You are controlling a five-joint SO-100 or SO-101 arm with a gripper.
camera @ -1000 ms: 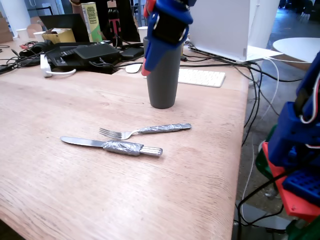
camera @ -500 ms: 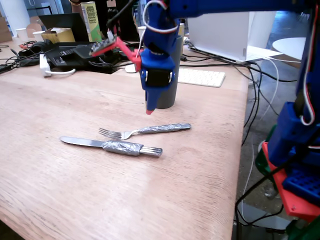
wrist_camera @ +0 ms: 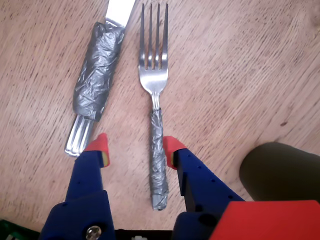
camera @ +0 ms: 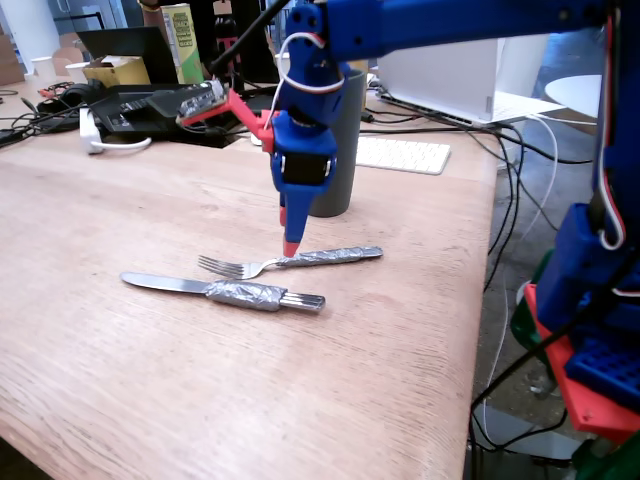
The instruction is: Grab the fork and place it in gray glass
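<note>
Wrist view: jaws spread wide astride the fork (wrist_camera: 157,145) handle, knife (wrist_camera: 97,65) just beside, gray glass opposite.

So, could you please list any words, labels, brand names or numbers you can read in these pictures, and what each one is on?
None can be read.
Green-and-white carton at the back of the table, fixed view: it bears print, too small and blurred to read.
Fork, knife, gray glass and gripper: no text visible.
</note>
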